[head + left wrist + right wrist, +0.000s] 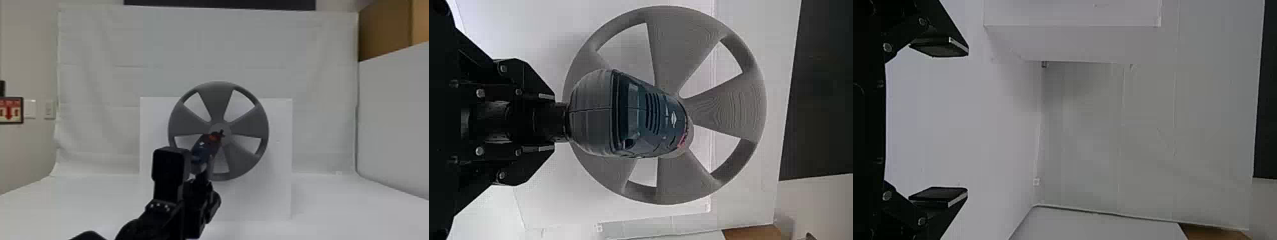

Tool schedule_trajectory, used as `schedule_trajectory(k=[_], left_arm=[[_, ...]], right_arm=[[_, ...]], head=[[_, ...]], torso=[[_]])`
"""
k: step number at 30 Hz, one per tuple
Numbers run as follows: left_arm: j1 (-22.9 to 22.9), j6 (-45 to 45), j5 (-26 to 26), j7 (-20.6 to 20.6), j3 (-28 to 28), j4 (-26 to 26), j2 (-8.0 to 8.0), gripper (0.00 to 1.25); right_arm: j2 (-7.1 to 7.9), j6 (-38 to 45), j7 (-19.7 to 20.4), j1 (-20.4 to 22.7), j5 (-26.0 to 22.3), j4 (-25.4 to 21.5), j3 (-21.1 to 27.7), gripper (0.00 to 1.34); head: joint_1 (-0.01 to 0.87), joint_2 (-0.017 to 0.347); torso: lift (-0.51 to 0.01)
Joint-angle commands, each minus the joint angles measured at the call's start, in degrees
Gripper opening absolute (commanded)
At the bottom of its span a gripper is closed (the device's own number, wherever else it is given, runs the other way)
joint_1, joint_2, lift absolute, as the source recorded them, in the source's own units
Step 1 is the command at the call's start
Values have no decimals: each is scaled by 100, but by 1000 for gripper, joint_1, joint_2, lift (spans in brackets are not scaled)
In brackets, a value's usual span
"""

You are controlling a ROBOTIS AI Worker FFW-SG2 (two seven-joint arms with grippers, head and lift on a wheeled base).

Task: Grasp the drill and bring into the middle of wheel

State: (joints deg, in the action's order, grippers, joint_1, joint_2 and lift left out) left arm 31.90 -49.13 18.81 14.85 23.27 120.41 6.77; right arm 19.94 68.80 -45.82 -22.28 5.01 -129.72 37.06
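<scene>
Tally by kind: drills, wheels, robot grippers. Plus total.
Drill: 1
Wheel: 1
Grippers: 2 (left gripper, right gripper)
Total: 4

Reaching up from bottom edge of head view with black jointed left arm [137, 228], slanted toward robot's right. Clamping with black two-fingered left gripper [200, 183], near mid-frame. In right wrist view, holding black two-fingered right gripper [955, 122] wide, with flat black fingers [945, 195] well apart.
</scene>
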Motion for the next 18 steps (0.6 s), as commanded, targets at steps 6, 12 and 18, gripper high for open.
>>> schedule_trajectory(k=[6,12,18], left_arm=[[-79,115,106,-167,-59,18,9,29],[-228,141,194,-334,-209,325,70,29],[-510,202,255,-386,-402,519,114,29]], right_arm=[[1,2,-6,4,0,-1,21,1048],[1,2,-6,13,-9,-1,30,1048],[-26,2,3,30,-35,-1,74,1048]], head=[[0,0],[0,0],[0,0]], torso=[[-406],[-406],[-406]])
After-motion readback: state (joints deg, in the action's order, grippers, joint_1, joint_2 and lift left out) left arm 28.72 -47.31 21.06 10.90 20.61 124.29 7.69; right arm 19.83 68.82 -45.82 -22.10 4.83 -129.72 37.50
